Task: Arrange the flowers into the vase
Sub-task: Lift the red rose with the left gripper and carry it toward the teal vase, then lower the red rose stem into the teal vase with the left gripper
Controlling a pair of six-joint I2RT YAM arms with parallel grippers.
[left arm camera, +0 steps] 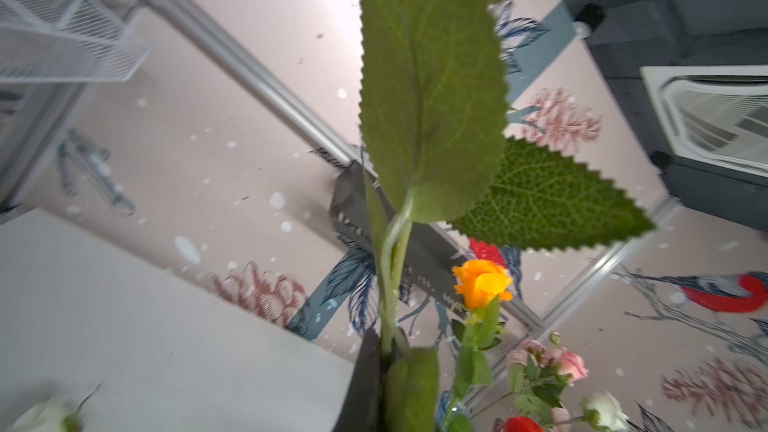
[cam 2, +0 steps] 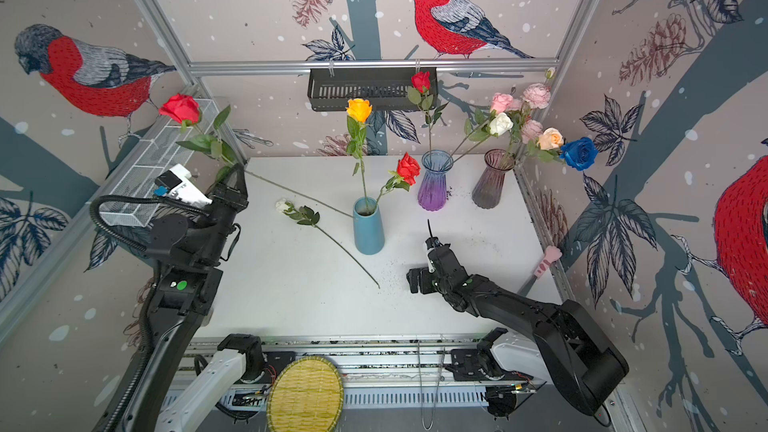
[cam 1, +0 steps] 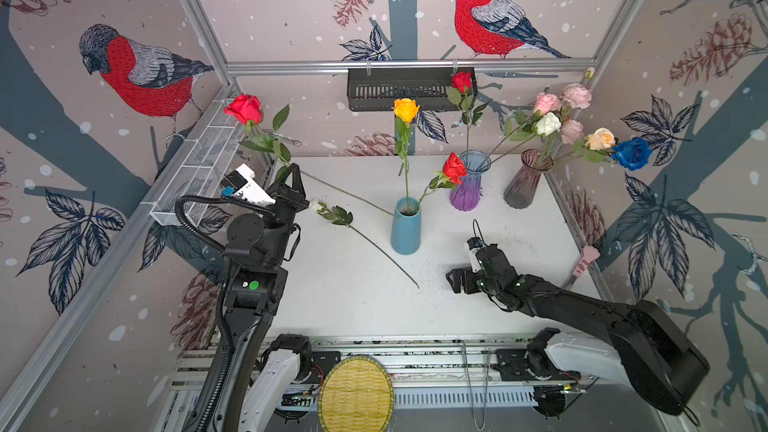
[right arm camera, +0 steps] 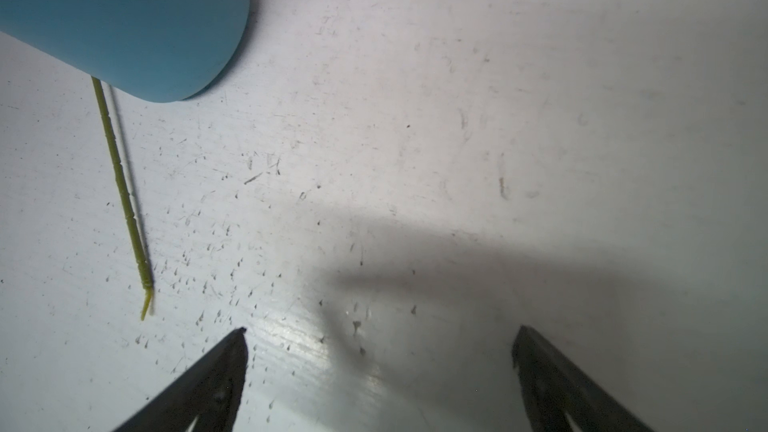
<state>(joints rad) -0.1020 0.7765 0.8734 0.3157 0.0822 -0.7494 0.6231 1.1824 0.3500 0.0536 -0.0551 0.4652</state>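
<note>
Left gripper (cam 1: 292, 170) pinches red rose (cam 1: 244, 108) stem, tip slanting to blue vase (cam 1: 405, 230) rim; our right gripper (right arm camera: 381, 329) agape, empty.

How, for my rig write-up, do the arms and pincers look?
Both are black with white base links. The left arm carries a ribbed black hose, a green dot and a white wrist camera. The right arm looks plainer. The left pincer and right pincer have black tapering fingers.
</note>
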